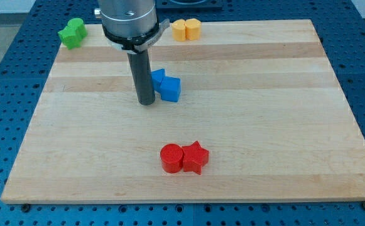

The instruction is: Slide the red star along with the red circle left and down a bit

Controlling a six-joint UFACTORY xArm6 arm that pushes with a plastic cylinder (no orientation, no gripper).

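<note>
Single high, near view down onto board [75, 157]

Red circle [171, 158]: a short red cylinder, lying flat on its round face, in the near part of the wooden board, roughly at mid-width. Red star [195, 157]: a thick red star-shaped block, also lying flat, immediately to the right of the circle and touching it (no gap is visible between them). Both lie well inside the near edge.
</note>
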